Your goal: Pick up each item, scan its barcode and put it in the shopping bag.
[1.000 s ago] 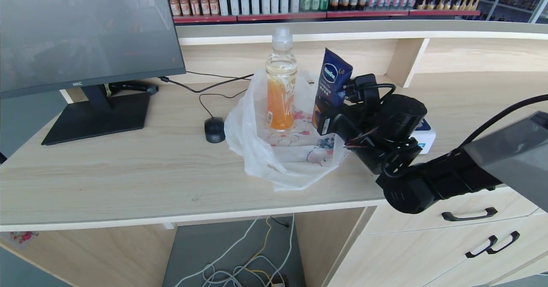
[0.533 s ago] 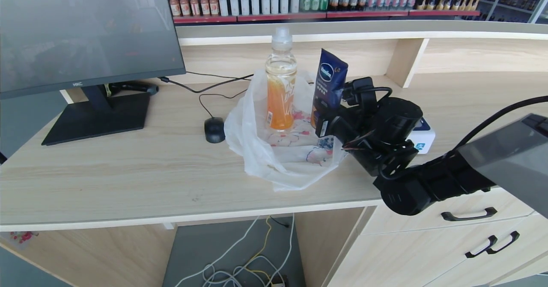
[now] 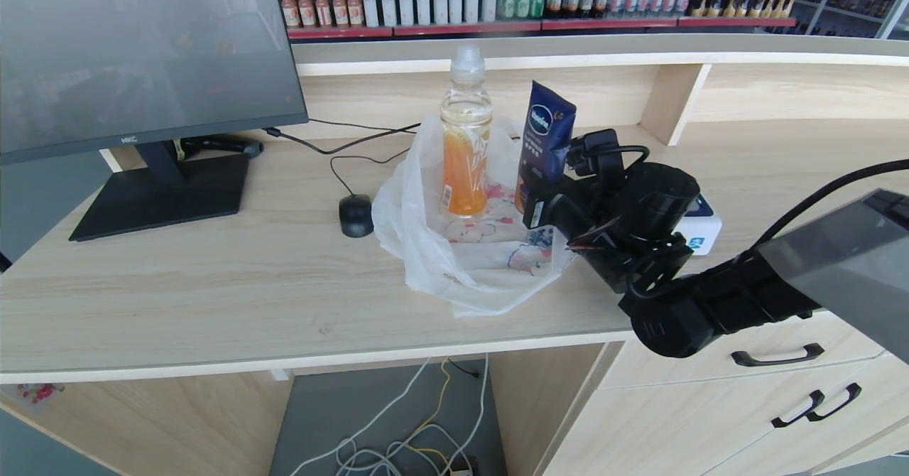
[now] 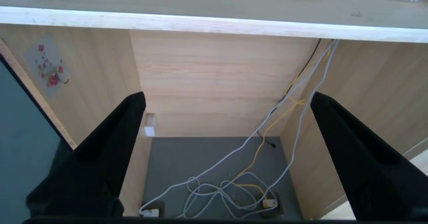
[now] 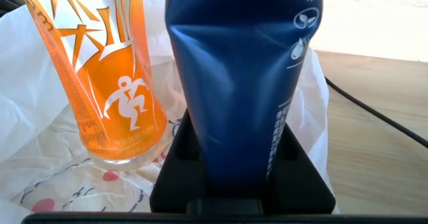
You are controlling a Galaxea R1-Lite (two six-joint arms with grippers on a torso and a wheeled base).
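A dark blue tube (image 3: 542, 142) stands upright with my right gripper (image 3: 545, 207) shut on its lower end, at the right rim of the white plastic shopping bag (image 3: 454, 249) on the counter. In the right wrist view the blue tube (image 5: 244, 77) sits between the black fingers (image 5: 175, 157) of the right gripper (image 5: 241, 167). Close beside the tube, an orange drink bottle (image 3: 466, 135) stands upright inside the bag; the right wrist view has the bottle (image 5: 107, 77) on the crumpled bag (image 5: 40, 164). My left gripper (image 4: 227, 157) hangs open below the counter edge, holding nothing.
A monitor (image 3: 142, 50) on its stand, a black mouse (image 3: 355, 214) and a dark handheld scanner (image 3: 220, 145) lie left of the bag. A small white box (image 3: 701, 233) sits behind my right arm. A raised ledge (image 3: 568, 57) borders the counter's back. Cables (image 4: 234, 184) hang under it.
The right gripper has barely moved with the blue tube, which still stands beside the bottle. In the last half second almost nothing moved.
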